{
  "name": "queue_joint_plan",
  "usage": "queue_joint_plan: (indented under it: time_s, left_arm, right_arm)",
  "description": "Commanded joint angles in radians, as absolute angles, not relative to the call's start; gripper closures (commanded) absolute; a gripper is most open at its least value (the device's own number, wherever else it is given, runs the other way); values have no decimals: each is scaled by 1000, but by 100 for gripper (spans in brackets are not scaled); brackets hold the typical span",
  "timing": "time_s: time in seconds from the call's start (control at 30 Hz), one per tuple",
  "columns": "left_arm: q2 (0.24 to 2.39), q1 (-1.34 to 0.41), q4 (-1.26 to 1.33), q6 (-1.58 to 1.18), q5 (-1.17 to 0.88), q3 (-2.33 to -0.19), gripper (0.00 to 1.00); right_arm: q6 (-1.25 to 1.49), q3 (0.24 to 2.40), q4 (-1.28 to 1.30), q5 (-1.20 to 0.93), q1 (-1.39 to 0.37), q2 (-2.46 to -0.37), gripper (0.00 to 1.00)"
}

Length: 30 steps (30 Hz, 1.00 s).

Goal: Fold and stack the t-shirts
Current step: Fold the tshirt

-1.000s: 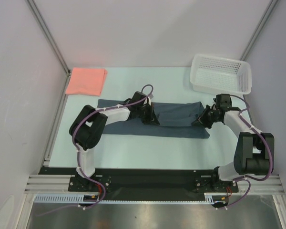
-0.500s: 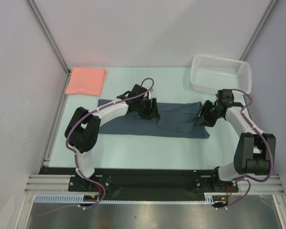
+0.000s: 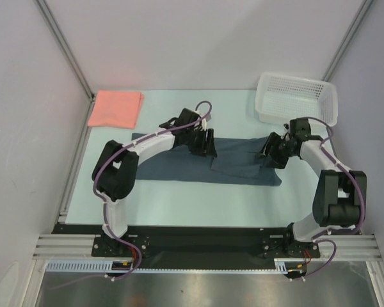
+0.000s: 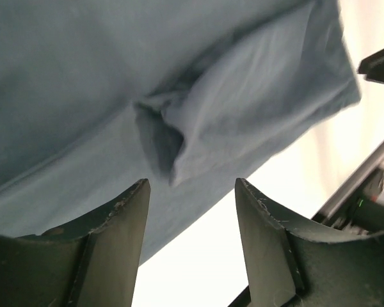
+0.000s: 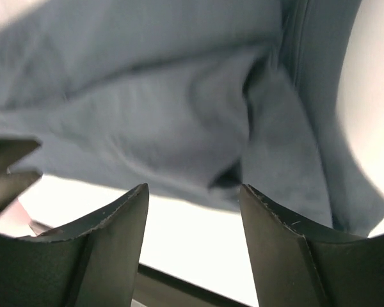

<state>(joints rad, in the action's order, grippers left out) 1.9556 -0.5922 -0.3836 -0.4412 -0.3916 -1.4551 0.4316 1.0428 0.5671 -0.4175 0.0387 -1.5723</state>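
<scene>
My left jaws stand apart, gripping nothing, above the dark blue-grey t-shirt (image 3: 179,167), a long folded band across the middle of the frame on the desk (image 3: 198,195). My right jaws, apart and empty too, hang over its right end. The folded salmon-pink t-shirt (image 3: 116,108) lies upper left
</scene>
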Motion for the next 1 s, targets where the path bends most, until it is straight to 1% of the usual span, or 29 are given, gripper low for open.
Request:
queue_joint_plan:
  time_s: [0.0, 0.1, 0.13, 0.17, 0.27, 0.37, 0.43, 0.5, 0.73, 0.87, 0.97]
  left_arm:
    - [1905, -577, -341, -332, -500, -1388, 39]
    - [1878, -566, -319, -273, -500, -1327, 39]
    - [1878, -560, -310, -268, -499, -1309, 39]
    - [1879, -557, -298, -265, -518, -1299, 39]
    - [1907, -555, -249, -270, -583, -1287, 41]
    - [1936, -555, -204, -299, -601, -1285, 42]
    - [1950, -557, -173, -310, -604, -1292, 42]
    - [1962, -555, -163, -331, -614, -1298, 44]
    - [2000, -566, -140, -370, -640, -1299, 48]
    - [2008, -572, -124, -394, -653, -1286, 49]
    - [2008, -575, -117, -400, -661, -1290, 50]
  right_arm:
    - [365, 948, 529, -488, 31, -1451, 36]
    - [374, 867, 445, -506, 19, -1408, 47]
    - [373, 858, 428, -505, 15, -1410, 53]
    - [365, 835, 419, -514, 11, -1413, 53]
    - [339, 807, 399, -514, 3, -1431, 51]
    - [330, 779, 367, -503, 3, -1431, 43]
    - [322, 773, 342, -508, 3, -1449, 43]
    - [310, 776, 339, -500, -23, -1468, 45]
    - [287, 792, 319, -483, -32, -1519, 50]
    - [275, 805, 339, -454, -31, -1523, 48]
    - [261, 842, 400, -404, -32, -1514, 46]
